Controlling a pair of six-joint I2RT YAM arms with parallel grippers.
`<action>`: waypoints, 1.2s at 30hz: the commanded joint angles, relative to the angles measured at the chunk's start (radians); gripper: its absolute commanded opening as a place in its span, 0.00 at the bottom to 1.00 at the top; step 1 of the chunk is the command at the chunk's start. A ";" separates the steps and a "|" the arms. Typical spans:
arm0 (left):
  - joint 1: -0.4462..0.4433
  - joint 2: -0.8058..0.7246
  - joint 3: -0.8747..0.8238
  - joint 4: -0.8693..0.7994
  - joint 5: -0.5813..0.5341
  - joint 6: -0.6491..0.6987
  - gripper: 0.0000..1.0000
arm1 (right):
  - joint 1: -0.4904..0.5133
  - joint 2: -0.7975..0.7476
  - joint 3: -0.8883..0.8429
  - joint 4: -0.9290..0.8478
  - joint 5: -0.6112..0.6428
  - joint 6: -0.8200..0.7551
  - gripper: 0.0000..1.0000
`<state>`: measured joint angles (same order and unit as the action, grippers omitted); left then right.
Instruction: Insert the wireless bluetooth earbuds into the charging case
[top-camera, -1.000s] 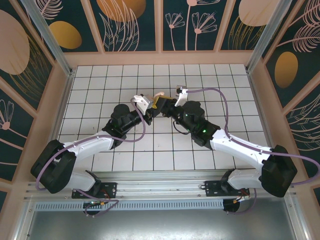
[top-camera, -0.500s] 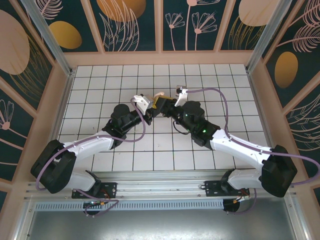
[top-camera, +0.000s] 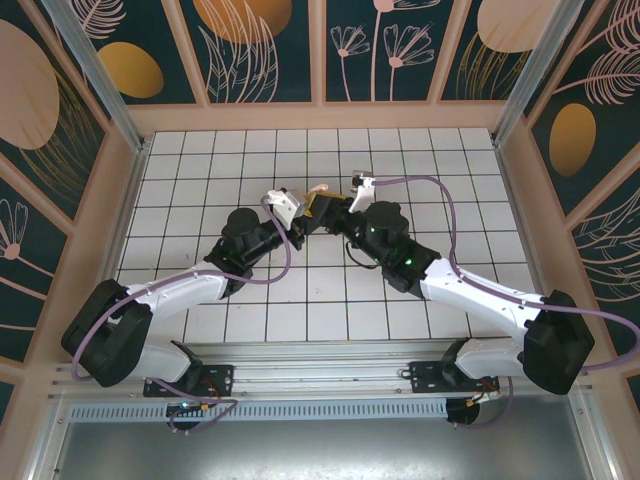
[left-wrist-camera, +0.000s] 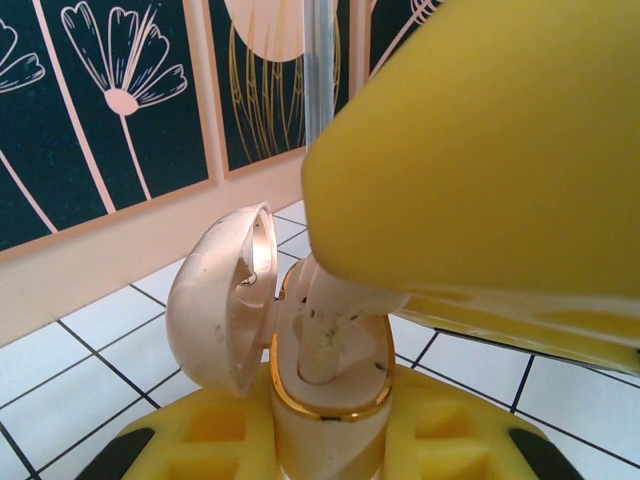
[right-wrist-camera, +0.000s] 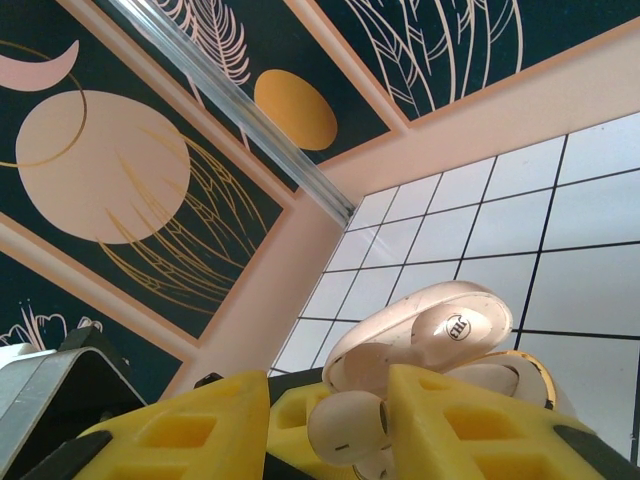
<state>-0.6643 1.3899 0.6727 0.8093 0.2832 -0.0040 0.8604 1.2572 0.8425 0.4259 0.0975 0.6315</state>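
Left wrist: left claw (left-wrist-camera: 330, 445) pinching open charging case (left-wrist-camera: 215, 300); earbud (left-wrist-camera: 325, 335) stem-down, partly in well. Whether right claw (right-wrist-camera: 345, 435) grips earbud, cannot tell. Risk: release before seated, bud tips out.

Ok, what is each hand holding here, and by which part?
The left hand clamps the charging case by its lower body, lid open. The right hand brackets an earbud at its round head; actual grip cannot be told.

We saw a cream case (left-wrist-camera: 225, 310) with a gold rim, yellow fingers (right-wrist-camera: 470, 430), a white floor (top-camera: 200, 170) gridded in black, and dark teal walls (top-camera: 270, 50) with peach flowers.
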 joint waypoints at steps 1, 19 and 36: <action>-0.009 -0.054 0.040 0.235 0.039 -0.021 0.14 | -0.004 0.024 -0.025 -0.186 0.033 0.010 0.38; -0.009 -0.054 0.035 0.212 0.022 -0.026 0.14 | -0.023 -0.007 -0.033 -0.144 0.001 0.013 0.42; -0.009 -0.055 0.036 0.210 0.031 -0.028 0.14 | -0.026 0.017 -0.005 -0.171 -0.013 0.001 0.26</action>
<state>-0.6640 1.3899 0.6727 0.8192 0.2821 -0.0120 0.8391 1.2400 0.8421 0.3901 0.0784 0.6350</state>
